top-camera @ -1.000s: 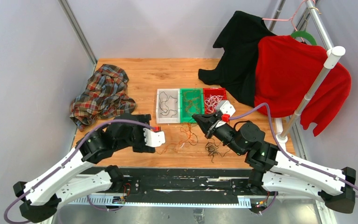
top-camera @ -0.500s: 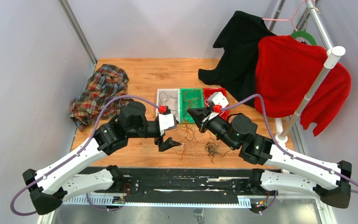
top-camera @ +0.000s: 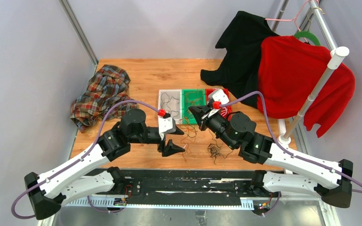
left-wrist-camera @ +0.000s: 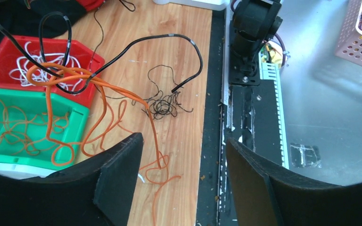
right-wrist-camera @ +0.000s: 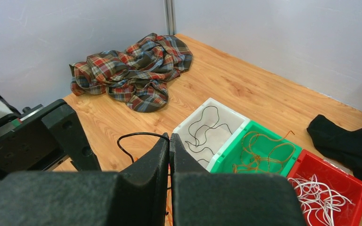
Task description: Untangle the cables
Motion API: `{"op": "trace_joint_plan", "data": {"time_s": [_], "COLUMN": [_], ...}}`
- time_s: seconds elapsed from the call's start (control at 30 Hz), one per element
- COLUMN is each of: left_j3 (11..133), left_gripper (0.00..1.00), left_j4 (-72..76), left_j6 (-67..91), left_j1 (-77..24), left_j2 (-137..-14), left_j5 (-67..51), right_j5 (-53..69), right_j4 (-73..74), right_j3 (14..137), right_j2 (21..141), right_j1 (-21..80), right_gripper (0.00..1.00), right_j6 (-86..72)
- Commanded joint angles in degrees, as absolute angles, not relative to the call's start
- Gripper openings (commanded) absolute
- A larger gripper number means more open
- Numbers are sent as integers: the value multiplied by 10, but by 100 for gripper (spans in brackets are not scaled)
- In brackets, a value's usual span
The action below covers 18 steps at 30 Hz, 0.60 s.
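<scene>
Note left gripper (top-camera: 183, 141) raised well above the near middle of the wooden table (top-camera: 146, 75), jaws standing well apart, released, clamped on nothing. From its wrist view, see thick orange cable (left-wrist-camera: 99, 84) dropping through the gap close beside the left finger (left-wrist-camera: 118, 174); cannot tell whether touching. Note right gripper (top-camera: 191, 109) raised on the near side of the bins, clenched, fingers pressed flat together. See black cable (left-wrist-camera: 136, 44) arching through the air in a wide loop, free end hanging above the table, other end climbing toward the right gripper; from the right wrist view, trace it into the seam at the fingertips, apparently pinched there. Find orange and black crossing in a knot of loops in front of the border between red bin (left-wrist-camera: 89, 59) and green bin (left-wrist-camera: 78, 113); cannot tell whether resting on the rims. Spot a small black tangle (top-camera: 213, 150) lying loose on the table, near edge, right of the left gripper, apart from both. Count three bins in a row at table centre: white bin (right-wrist-camera: 207, 102) at left with one thin black strand, green in the middle with thin orange strands, red at right with white strands (right-wrist-camera: 318, 195). Log plaid shirt (top-camera: 103, 94) crumpled at far left; black garment (top-camera: 242, 52) and red garment (top-camera: 301, 80) hung on a rack (top-camera: 320, 84) at far right.
</scene>
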State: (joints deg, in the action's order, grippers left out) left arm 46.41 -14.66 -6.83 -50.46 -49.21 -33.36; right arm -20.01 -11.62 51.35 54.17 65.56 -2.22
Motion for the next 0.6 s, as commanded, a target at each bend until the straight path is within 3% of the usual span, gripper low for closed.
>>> {"op": "trace_joint_plan", "data": {"time_s": [0.0,0.33,0.43,0.57], "left_j3": [445,451,449,450], "left_gripper": [71,71,63,41], "left_j4": [-76,-2,19,21], "left_j6": [-38,18,30,26], "left_j1": [-510,-512,-512,-511], "left_j2": [-477,-544,-545,-543], "left_j5": [-314,-217,-228,-223], "right_j5": [-230,-229,-231,-232], "right_j4": [-112,-115,-117,-118], "right_j3": [541,550,544,538], "right_j2": [549,560,559,559], "right_j1": [655,659,660,660], "right_gripper": [1,1,1,1], "right_j6": [-29,-45,-51,-55]}}
